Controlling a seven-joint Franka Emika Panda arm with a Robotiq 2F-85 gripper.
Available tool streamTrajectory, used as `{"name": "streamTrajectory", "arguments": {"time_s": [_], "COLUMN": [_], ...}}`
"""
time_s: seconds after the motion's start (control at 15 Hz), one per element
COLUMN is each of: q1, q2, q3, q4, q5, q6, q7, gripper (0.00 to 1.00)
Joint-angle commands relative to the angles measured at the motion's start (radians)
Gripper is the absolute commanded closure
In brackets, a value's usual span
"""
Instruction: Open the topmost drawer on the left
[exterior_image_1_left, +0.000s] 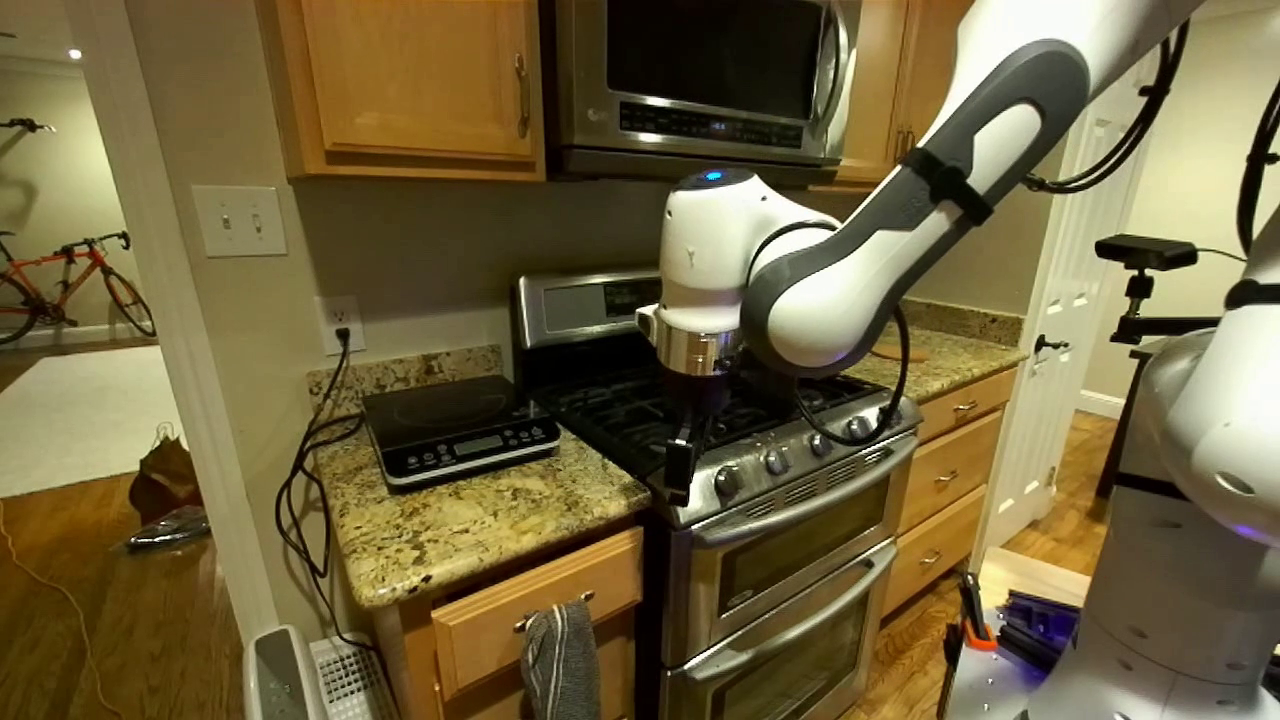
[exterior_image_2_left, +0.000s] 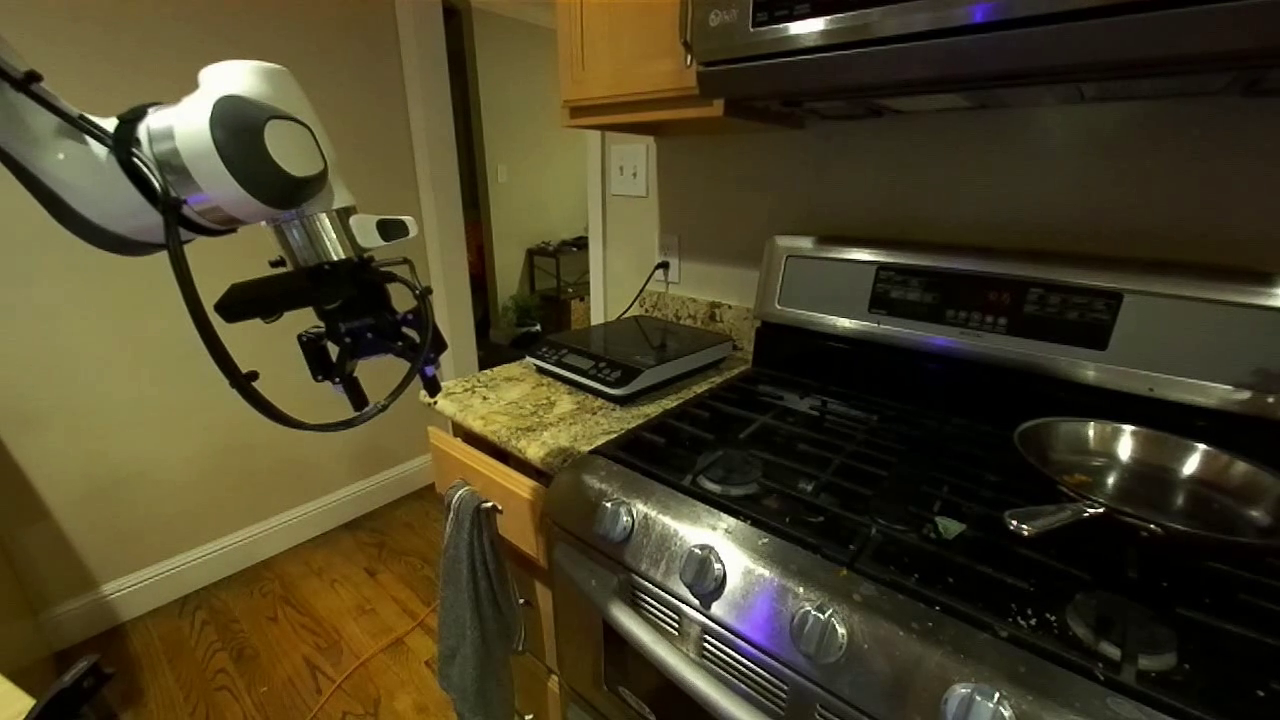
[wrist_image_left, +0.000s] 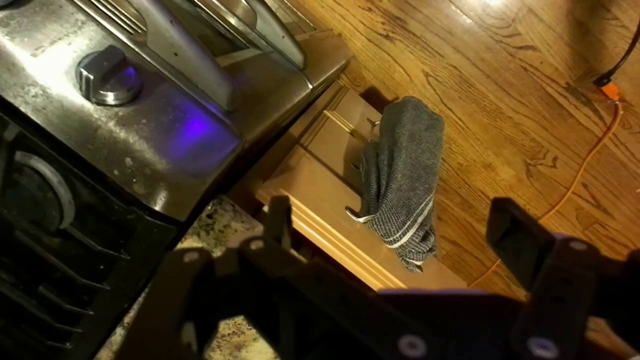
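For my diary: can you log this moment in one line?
gripper: open, empty | drawer: partly open | gray towel: on drawer's handle

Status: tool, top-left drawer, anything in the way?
Black two-fingered tool open, empty. Shallow light-oak drawer slightly ajar, tool not touching it. Dark-grey cloth towel with white stripes draped over drawer's curved metal handle, may hinder a grip.

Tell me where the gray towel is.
In both exterior views, the gray towel hangs over the handle of the top drawer, left of the steel oven and below the granite counter.
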Motion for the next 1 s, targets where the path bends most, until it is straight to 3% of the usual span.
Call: {"name": "streamTrajectory", "arguments": {"time_s": [0.0,0.4,0.93], "q1": [0.018,0.015,0.042], "q2": [0.000,0.019,0.324], "q3": [-0.019,-0.015,-0.021], "q4": [0.001,0.009,0.153], "q5": [-0.005,-0.023,-0.219], "q6": [-0.003,0.016,0.191], "q7": [0.003,0.008,-0.009], "gripper": [0.00,0.00,0.00]}}
